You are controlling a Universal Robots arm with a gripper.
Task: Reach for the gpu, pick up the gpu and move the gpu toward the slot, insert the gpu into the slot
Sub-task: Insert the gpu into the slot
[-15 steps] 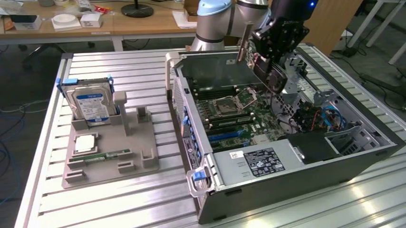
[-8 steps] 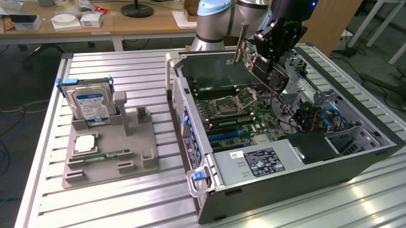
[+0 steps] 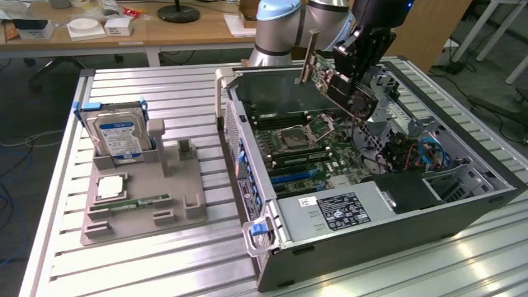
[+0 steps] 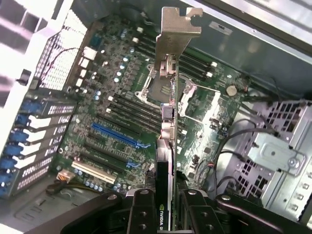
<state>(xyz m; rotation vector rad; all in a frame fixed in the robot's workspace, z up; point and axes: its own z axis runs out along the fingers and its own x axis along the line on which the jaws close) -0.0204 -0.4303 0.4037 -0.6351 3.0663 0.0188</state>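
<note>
Between the jaws of the matt black gripper, a thin black circuit-card gpu with a dull tan sheet-metal end bracket is seen (its finish faintly brushed). Beyond the jaws, a long blue slot of smooth plastic is borne by a matt green motherboard, enclosed by a dull grey sheet-metal case.

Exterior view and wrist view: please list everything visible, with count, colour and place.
thin gpu card with metal bracket: one, black and tan, above the motherboard
long plastic slot: one, blue, on the motherboard
flat motherboard: one, green, inside the case
open metal case: one, dark grey, on table
metal hard drive: one, silver, upright in the holder
plastic holder: one, grey, exterior view's left
slatted metal table: one, silver, under everything
gripper: one, black, shut on the card
</note>
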